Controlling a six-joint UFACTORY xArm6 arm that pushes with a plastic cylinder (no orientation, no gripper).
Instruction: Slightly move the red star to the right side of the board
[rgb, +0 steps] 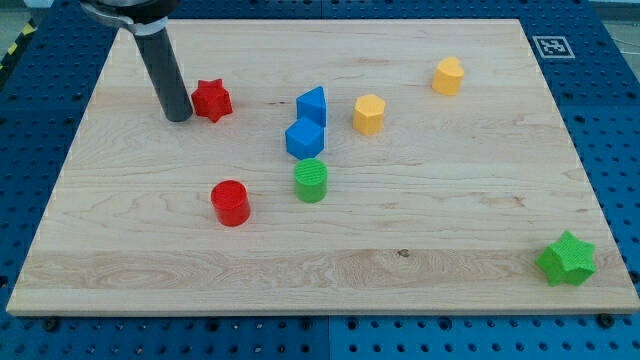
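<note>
Camera view shows my tip (180, 117), a bare rod with no pincer to open or close, touching the red star (211, 99) on its left, so we should nudge rightward gently, stopping well before the blue blocks (308, 124).

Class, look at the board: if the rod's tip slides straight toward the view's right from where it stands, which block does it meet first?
My tip sits just left of the red star, so it likely meets that first; the blue blocks lie farther right.
</note>
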